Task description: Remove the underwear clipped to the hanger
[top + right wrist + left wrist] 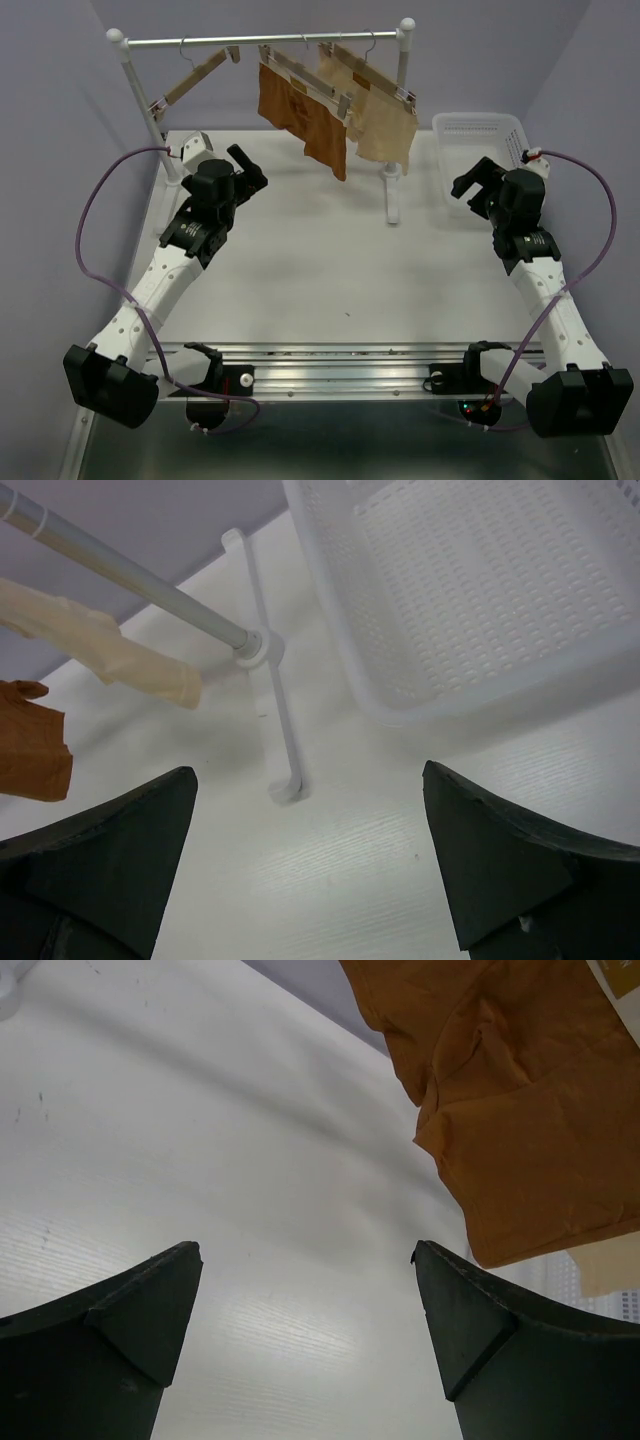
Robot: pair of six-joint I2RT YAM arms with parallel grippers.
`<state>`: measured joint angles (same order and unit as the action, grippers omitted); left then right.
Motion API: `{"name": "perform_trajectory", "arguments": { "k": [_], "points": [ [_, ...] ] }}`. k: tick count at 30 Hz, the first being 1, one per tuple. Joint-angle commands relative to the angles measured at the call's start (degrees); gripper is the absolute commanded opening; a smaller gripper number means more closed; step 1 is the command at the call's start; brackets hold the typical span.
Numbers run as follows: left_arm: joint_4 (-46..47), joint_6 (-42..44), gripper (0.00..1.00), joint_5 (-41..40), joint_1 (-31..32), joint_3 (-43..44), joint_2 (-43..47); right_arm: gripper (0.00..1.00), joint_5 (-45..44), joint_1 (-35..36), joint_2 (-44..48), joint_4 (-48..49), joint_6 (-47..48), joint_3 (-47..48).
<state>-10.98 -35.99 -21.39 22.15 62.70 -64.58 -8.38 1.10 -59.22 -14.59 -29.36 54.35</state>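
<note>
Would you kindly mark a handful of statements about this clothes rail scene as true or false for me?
1. The brown underwear hangs from the rail. True.
2. The left gripper is shut on the underwear. False: it is open and holds nothing.
3. A garment lies in the white basket. False: no garment shows in it.
4. In the top view, a cream garment hangs to the right of the brown one. True.
5. The right gripper is open. True.
6. Every hanger on the rail carries clothing. False: the leftmost hanger is bare.
</note>
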Motion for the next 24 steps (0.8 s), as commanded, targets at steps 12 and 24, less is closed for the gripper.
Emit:
{"name": "perform_trajectory", "arguments": {
  "k": [12,24],
  "points": [
    [-1.94,-1.45,0.99,1.7,0.26,7.96,-4.76,1.0,2.49,-0.22,2.27,5.1,3.87,-1.61],
    [-2.99,-0.49,0.99,10.39,0.17,33.87,-21.54,1.0,4.16,-0.22,1.48,2.64,5.19,-1.26]
  ]
}}
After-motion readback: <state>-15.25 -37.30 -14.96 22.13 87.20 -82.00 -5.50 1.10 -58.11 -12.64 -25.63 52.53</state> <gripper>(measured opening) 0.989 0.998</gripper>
